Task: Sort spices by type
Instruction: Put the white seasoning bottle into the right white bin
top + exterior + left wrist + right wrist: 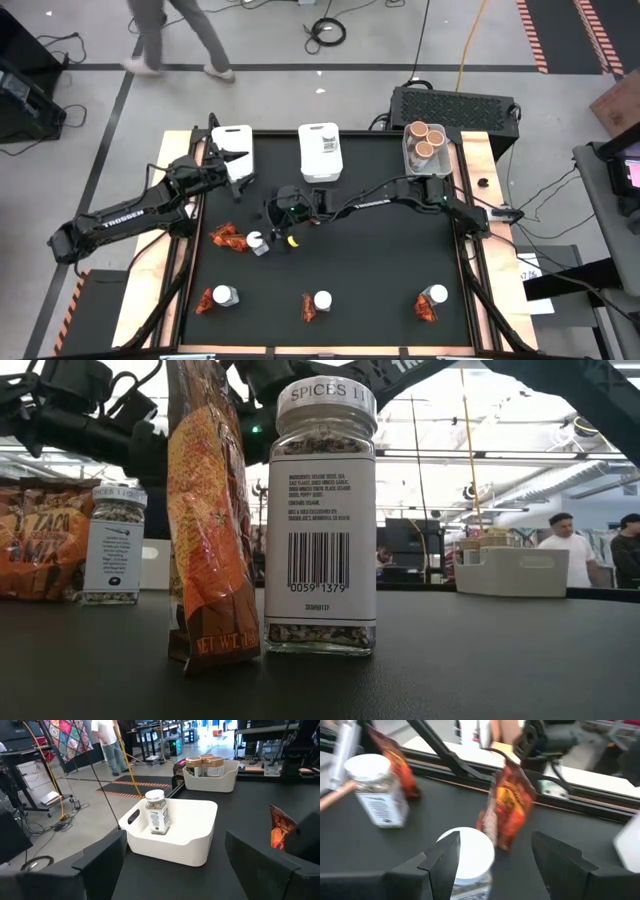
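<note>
Red-orange sachets and white-lidded clear jars stand in pairs along the near edge (pixel 220 297) (pixel 318 303) (pixel 432 300). Another jar (pixel 257 241) and sachet (pixel 228 238) stand left of centre. My right gripper (pixel 285 215) is open just above that jar. In the right wrist view its fingers stand on either side of the white lid (pixel 467 852), with the sachet (pixel 507 812) just beyond. My left gripper (pixel 225 165) is open by the far left bin (pixel 235 140). One jar (pixel 156 812) stands in the middle bin (pixel 321 152). Tan-topped tubs (pixel 425 140) fill the right bin.
Three white bins line the far edge of the black table. In the low view a jar (pixel 320 520) and an upright sachet (pixel 205 520) stand close to the camera. People stand and walk in the room beyond the table.
</note>
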